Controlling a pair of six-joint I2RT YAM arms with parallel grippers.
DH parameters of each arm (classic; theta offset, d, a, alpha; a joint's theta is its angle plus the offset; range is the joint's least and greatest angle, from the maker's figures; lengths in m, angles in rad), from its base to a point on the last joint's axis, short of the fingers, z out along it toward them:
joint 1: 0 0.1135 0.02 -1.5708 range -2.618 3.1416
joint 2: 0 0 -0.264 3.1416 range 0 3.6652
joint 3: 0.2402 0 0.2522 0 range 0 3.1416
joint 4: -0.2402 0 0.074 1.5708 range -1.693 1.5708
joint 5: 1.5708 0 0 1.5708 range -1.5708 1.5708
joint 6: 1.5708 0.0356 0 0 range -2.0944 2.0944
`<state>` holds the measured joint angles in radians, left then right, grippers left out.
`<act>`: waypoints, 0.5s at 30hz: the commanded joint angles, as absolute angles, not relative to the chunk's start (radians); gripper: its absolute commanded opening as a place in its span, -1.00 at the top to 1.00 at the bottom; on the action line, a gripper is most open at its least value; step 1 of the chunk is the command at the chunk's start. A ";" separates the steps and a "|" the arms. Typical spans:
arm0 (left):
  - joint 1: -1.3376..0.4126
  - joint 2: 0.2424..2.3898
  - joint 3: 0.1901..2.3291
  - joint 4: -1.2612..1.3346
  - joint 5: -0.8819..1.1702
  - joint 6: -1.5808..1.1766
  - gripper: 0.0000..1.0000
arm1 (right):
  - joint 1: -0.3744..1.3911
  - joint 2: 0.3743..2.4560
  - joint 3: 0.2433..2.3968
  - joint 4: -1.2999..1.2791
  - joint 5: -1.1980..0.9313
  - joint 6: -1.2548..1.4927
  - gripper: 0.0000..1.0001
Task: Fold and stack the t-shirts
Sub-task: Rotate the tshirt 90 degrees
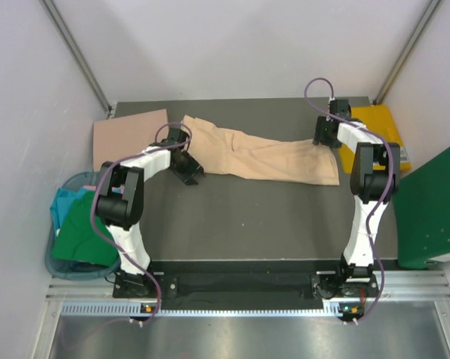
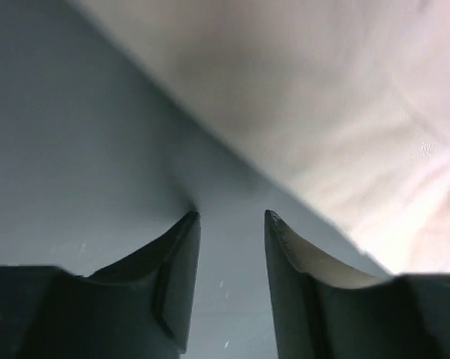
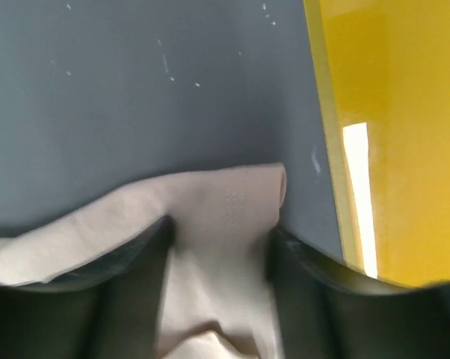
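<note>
Beige t-shirt [image 1: 262, 158] lies stretched but rumpled across the far half of the counter [image 1: 247, 224]. In the overhead view one end sits near 11 o'clock and the other near 2 o'clock. The right fingers [image 3: 315, 299] are open around a corner at the 2 o'clock end, with cloth lying between them. The left fingers [image 2: 173, 262] stand apart with only bare counter between their tips. In the wrist view the shirt's edge runs just beyond them toward 1 o'clock, and it does not seem to touch them.

The main risk is an empty grab on the left. If those fingers close where they stand, they will likely pinch nothing. Any pull from the right would then drag the whole shirt toward 3 o'clock, onto the yellow object [image 3: 404, 149] at the counter's edge.

The right hold is a second worry. It would take only a narrow corner, so a firm tug to flatten the cloth could slip it free.

The body of the shirt is also twisted into a band rather than spread flat. Folding it this way would probably trap creases and give a lopsided bundle that stacks badly.

Lastly, the folded pinkish shirt [image 1: 128, 138] lies near the 11 o'clock end. A sweeping move by the left arm could nudge it or pull the beige hem over it.
</note>
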<state>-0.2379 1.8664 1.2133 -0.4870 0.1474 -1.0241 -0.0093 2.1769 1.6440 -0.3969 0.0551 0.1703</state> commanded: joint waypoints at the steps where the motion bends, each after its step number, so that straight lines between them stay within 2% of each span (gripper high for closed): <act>1: -0.242 1.979 1.379 -0.569 0.032 -1.035 0.31 | -0.008 2.155 1.596 -0.376 0.005 0.190 0.23; 2: -0.241 2.000 1.402 -0.574 0.019 -1.034 0.35 | -0.008 2.143 1.579 -0.379 0.006 0.192 0.49; 4: -0.242 2.061 1.483 -0.600 0.009 -1.032 0.41 | -0.008 2.096 1.525 -0.385 0.023 0.193 0.70; 5: -0.242 2.084 1.512 -0.612 0.008 -1.026 0.55 | -0.008 2.079 1.507 -0.393 0.034 0.195 0.80; 7: -0.242 2.146 1.602 -0.639 0.008 -1.017 0.77 | -0.008 2.037 1.470 -0.448 0.078 0.201 0.88; 8: -0.244 2.163 1.630 -0.646 0.009 -1.003 1.00 | -0.008 2.026 1.460 -0.474 0.092 0.199 0.91; 15: -0.244 2.308 1.870 -0.672 0.009 -0.934 1.00 | -0.008 1.918 1.376 -0.722 0.109 0.259 0.97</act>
<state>-0.2443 2.2177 1.7397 -0.6724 0.0605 -0.9855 -0.0086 2.0109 1.4334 -0.5014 0.0841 0.2134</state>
